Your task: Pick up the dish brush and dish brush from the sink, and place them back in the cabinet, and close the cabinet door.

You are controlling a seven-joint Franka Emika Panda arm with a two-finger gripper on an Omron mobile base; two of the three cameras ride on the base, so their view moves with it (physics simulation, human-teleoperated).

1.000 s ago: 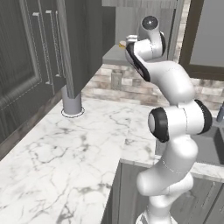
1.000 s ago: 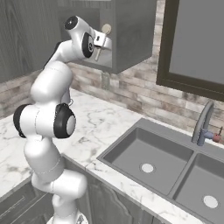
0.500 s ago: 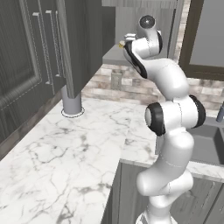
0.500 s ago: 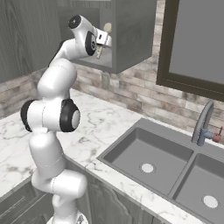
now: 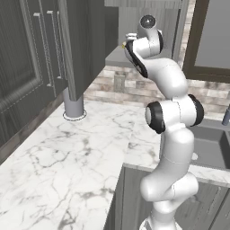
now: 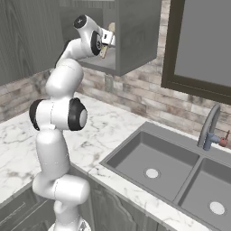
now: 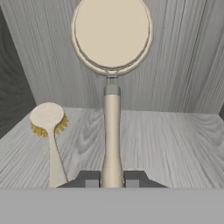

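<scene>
We hold the second cream-headed wooden dish brush (image 7: 111, 109) pinched by its handle in our dark two-finger gripper (image 7: 111, 178), above the grey wood-grain cabinet's shelf (image 7: 175, 144), ready to set beside its twin (image 7: 49, 131) lying there

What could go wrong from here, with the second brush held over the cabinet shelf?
1. The gripper clamps the held dish brush around its middle; its head sits well above the shelf, so it may drop and roll on release.
2. The first dish brush lies close beside it; lowering could knock it.
</scene>
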